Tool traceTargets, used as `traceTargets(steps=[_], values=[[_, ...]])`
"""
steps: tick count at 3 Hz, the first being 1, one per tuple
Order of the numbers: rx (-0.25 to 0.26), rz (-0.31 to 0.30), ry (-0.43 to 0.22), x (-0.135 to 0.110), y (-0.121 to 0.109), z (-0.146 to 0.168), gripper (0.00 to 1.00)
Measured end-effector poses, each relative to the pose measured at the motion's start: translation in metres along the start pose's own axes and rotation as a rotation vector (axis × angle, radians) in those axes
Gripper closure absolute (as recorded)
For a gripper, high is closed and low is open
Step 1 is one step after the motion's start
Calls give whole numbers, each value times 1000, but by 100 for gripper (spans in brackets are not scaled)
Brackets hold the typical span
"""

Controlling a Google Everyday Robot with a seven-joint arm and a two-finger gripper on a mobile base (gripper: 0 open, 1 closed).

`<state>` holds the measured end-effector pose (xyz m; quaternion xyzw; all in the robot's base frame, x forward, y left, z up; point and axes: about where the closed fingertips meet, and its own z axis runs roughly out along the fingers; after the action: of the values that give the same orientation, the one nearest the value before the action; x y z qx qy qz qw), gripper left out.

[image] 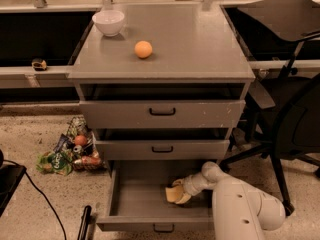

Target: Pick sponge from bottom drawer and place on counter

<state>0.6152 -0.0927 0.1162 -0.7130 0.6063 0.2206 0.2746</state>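
The bottom drawer point(135, 204) is pulled open below the two shallower drawers. The pale yellow sponge point(174, 195) lies inside it at the right. My white arm reaches down from the lower right into the drawer, and my gripper point(179, 188) is right at the sponge, touching it. The counter point(200, 44) is the grey cabinet top, with a round orange ball point(143, 49) and a white bowl point(109, 22) on it.
A pile of snack packets point(70, 151) lies on the floor left of the cabinet. A black office chair point(290, 109) stands to the right. A black cable and a dark object point(10, 181) are at the lower left.
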Motion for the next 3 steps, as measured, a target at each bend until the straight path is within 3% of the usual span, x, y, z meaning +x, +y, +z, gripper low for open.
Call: traceTargets(steps=[2,3], values=[[0,9,0,6,4,5,88],[2,6,-2,4,4,3,100]])
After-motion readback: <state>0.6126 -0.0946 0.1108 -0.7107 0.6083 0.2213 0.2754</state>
